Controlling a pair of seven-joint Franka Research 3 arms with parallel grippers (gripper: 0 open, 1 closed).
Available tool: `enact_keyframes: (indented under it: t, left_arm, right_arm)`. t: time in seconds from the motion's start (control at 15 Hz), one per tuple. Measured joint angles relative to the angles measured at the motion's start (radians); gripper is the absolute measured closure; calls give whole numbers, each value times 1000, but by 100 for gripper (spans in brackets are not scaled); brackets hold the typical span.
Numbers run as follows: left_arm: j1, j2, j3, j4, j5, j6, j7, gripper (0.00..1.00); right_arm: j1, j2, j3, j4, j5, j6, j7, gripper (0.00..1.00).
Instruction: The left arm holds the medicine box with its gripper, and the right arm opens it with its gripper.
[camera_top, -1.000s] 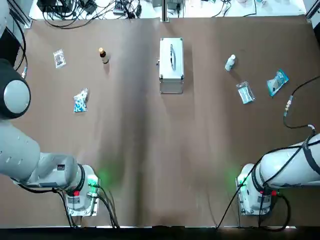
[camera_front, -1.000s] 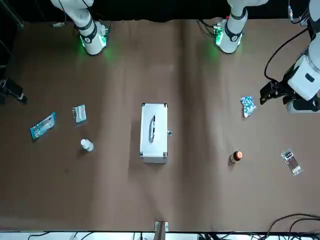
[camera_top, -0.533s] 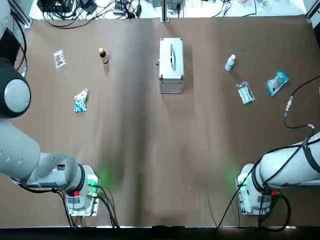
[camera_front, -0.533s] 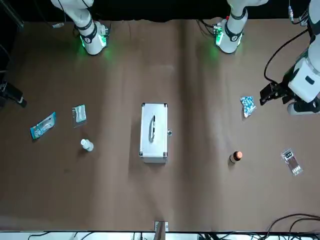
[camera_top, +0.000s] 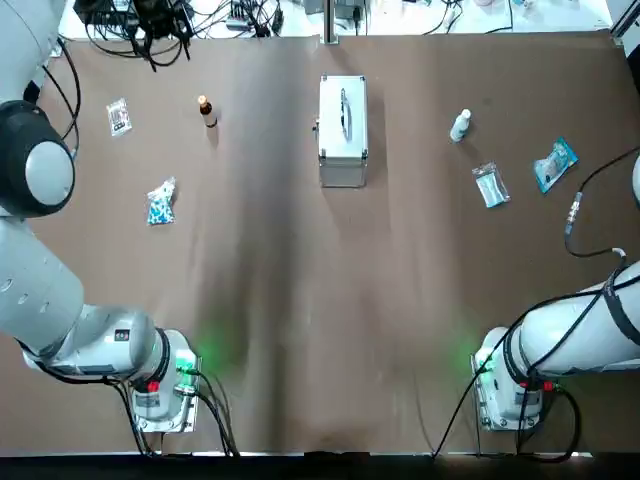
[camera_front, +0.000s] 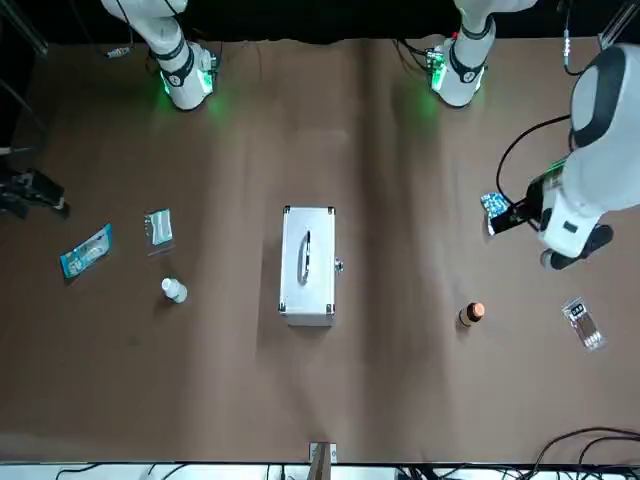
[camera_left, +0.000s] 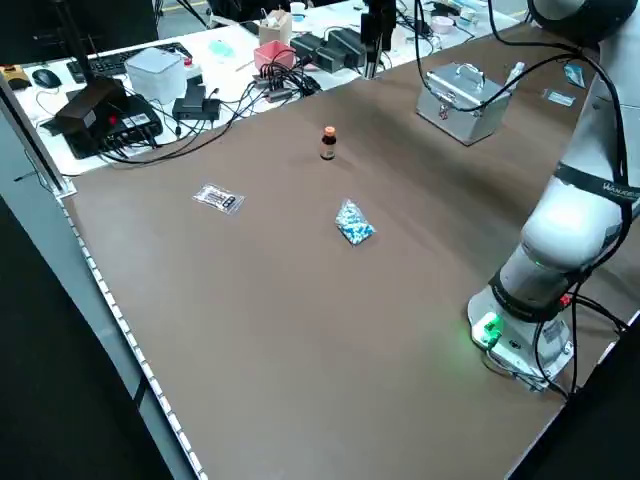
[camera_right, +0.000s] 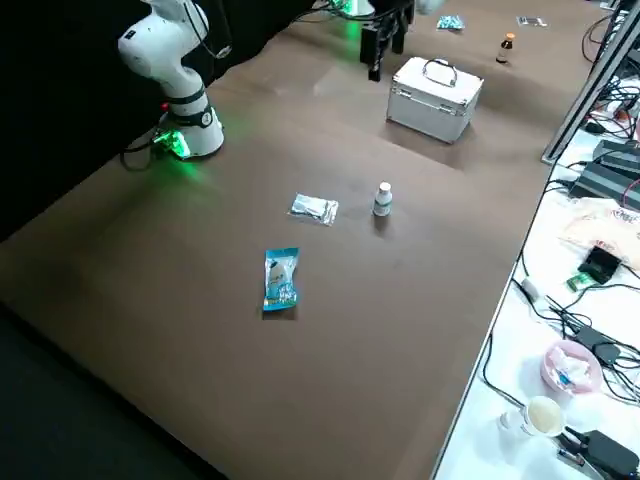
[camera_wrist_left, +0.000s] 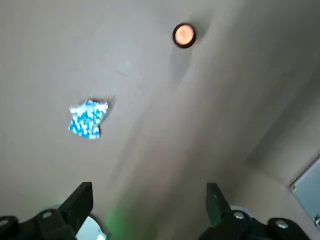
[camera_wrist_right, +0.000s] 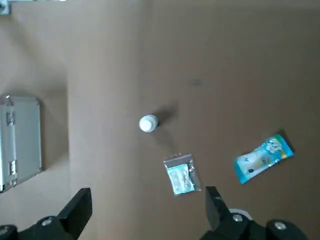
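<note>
Counter: a wide brown counter (camera_top: 300, 300), matt, with faint darker streaks running from 12 to 6 o'clock when seen from overhead. 12 is the edge farthest from the arms.
Room: past the 12 o'clock edge is a white bench (camera_left: 215, 45) strewn with black cables (camera_left: 250, 95), a white tub (camera_left: 158, 70) and a pink box (camera_left: 272, 55). The 6 o'clock side is dark.
Arm bases: both sit at the 6 o'clock edge and glow green, the left arm base (camera_top: 160, 385) toward 7 and the right arm base (camera_top: 510, 392) toward 5.
Medicine box: the silver metal medicine box (camera_top: 343, 130) stands at 12 o'clock, close to the far edge and midway across. It is well apart from both pincers and nothing touches it.
Box axis: its long axis runs from 12 to 6 o'clock, so one short end faces the arms and the other faces the bench.
Box top: the lid is shut and faces up, and the handle (camera_top: 344, 112) runs along the same 12-to-6 line.
Box side: a small fitting (camera_top: 316, 127) juts from the long side that faces 9 o'clock.
Left pincer: the left pincer (camera_wrist_left: 149, 187) hangs high over the 9 o'clock part of the counter, fingers spread wide and empty. A blue-and-white pill packet (camera_top: 161, 200) and a brown bottle (camera_top: 206, 110) lie below it.
Right pincer: the right pincer (camera_wrist_right: 148, 192) hangs high over the 3 o'clock part, also spread wide and empty. Below it are a white bottle (camera_top: 460, 125), a clear sachet (camera_top: 490, 185) and a blue pouch (camera_top: 554, 165).
Far corner: a flat sachet (camera_top: 119, 117) lies toward 10 o'clock.
</note>
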Motion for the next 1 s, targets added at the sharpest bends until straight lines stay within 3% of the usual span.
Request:
enact_keyframes:
  t: [0.13,0.2,0.47,0.8,1.0]
  left_arm:
    - [-2,1,-2,-53,-5,26,-75,0]
    - [-4,-1,-12,-124,-11,90,-151,0]
    - [-11,-4,-32,-269,-54,272,-339,0]
    - [-26,10,-36,-374,-153,439,-572,0]
    - [-83,73,-44,-389,-173,533,-762,0]
  right_arm:
    - [54,4,4,-1,0,-1,1,0]
    - [111,15,5,-3,0,2,24,0]
    - [202,55,8,-3,-1,8,141,0]
    - [345,82,11,-3,0,14,255,0]
    - [413,100,12,-3,3,59,306,0]
